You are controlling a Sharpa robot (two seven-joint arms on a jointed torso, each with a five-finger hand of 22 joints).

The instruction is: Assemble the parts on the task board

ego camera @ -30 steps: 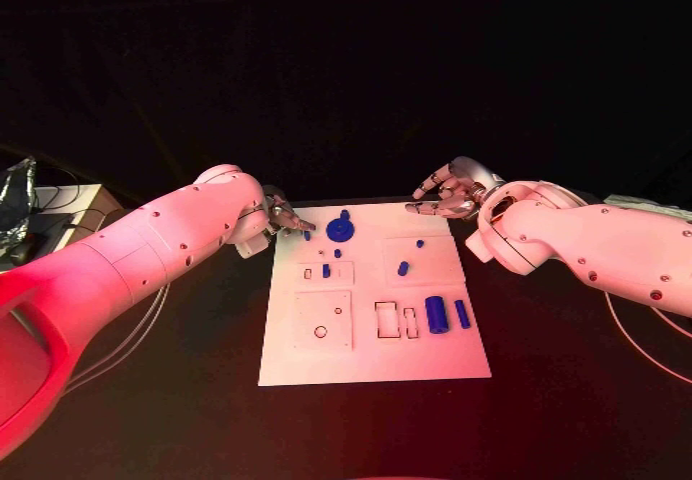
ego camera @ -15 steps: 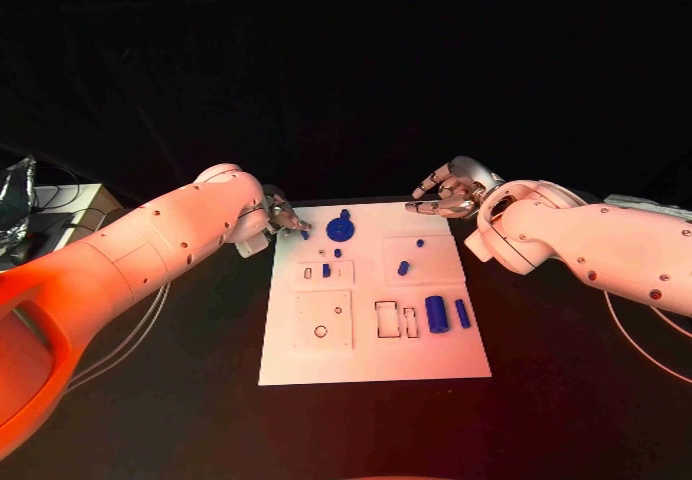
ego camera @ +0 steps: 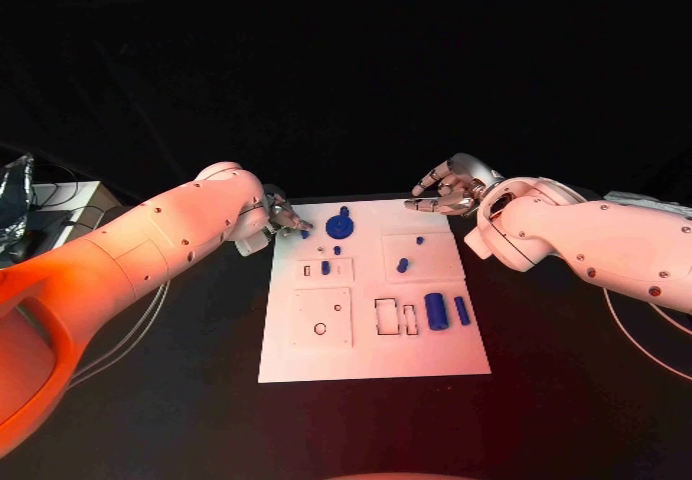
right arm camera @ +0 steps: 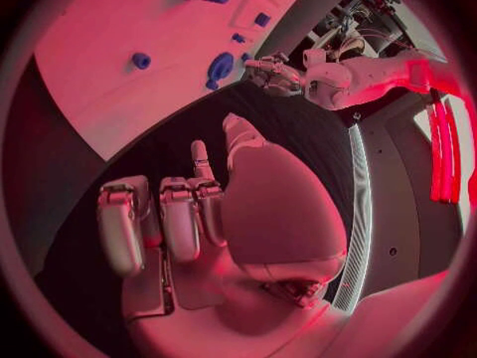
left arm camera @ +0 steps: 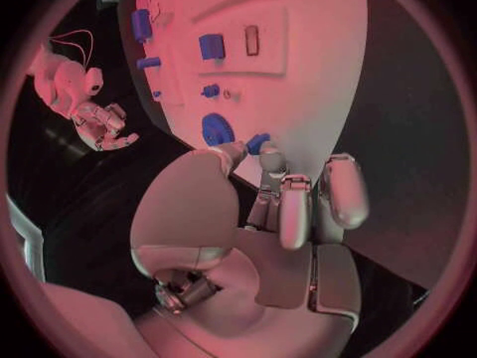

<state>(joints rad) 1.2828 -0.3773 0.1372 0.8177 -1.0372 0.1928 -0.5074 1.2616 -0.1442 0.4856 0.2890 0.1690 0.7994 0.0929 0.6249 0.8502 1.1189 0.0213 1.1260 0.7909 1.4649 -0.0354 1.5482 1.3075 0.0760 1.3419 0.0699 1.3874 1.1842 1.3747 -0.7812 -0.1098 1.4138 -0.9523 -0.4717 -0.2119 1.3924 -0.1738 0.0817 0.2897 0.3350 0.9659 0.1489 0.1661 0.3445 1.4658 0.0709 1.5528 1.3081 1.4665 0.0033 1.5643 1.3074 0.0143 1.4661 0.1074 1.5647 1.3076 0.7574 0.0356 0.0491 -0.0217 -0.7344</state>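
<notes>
The white task board (ego camera: 375, 350) lies in the middle of the black table. My left hand (ego camera: 281, 218) hovers at the board's far left corner and has thumb and a finger open around a small blue peg (left arm camera: 257, 142), just beside the round blue wheel-shaped part (ego camera: 340, 225). My right hand (ego camera: 447, 192) hangs over the far right corner with fingers loosely apart and holds nothing. Small blue pieces (ego camera: 404, 267) dot the middle of the board. A thick blue cylinder (ego camera: 436, 312) and a slim one (ego camera: 462, 312) lie at its right side.
Empty outlined recesses, one square (ego camera: 323, 318) and one narrow (ego camera: 388, 318), mark the board's near half. A pale box with crumpled foil (ego camera: 22, 200) sits at the far left. Thin cables (ego camera: 137, 320) trail under my left arm.
</notes>
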